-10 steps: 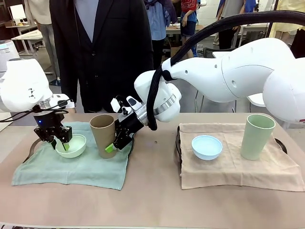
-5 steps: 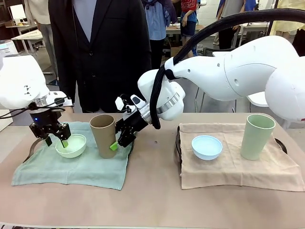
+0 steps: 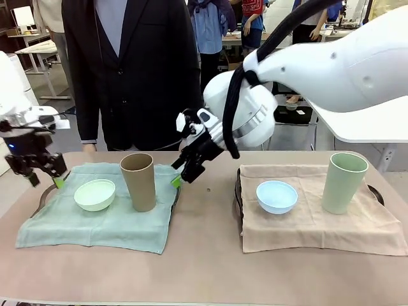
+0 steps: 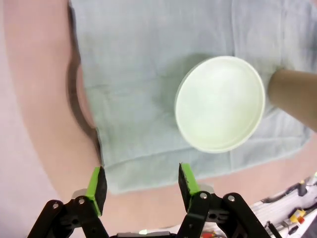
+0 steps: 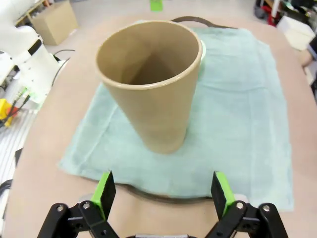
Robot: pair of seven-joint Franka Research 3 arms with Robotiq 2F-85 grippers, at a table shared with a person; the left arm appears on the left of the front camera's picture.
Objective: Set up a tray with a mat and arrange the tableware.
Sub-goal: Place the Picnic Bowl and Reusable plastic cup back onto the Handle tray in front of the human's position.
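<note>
In the front view, the left gripper (image 3: 39,173) is seen raised beyond the left edge of the green mat (image 3: 95,220), with the mint bowl (image 3: 95,194) lying to its right and lower; whether its jaws are spread cannot be told from here. The right gripper (image 3: 185,172) is held just right of the tan cup (image 3: 138,182), empty.

In the left wrist view, the left gripper (image 4: 141,181) is shown spread wide and empty; the mint bowl (image 4: 220,103) lies ahead of its fingertips, off to the right.

In the right wrist view, the right gripper (image 5: 162,192) is shown spread wide, and the tan cup (image 5: 153,84) stands upright straight ahead of it, untouched, on the green mat (image 5: 237,114).
</note>
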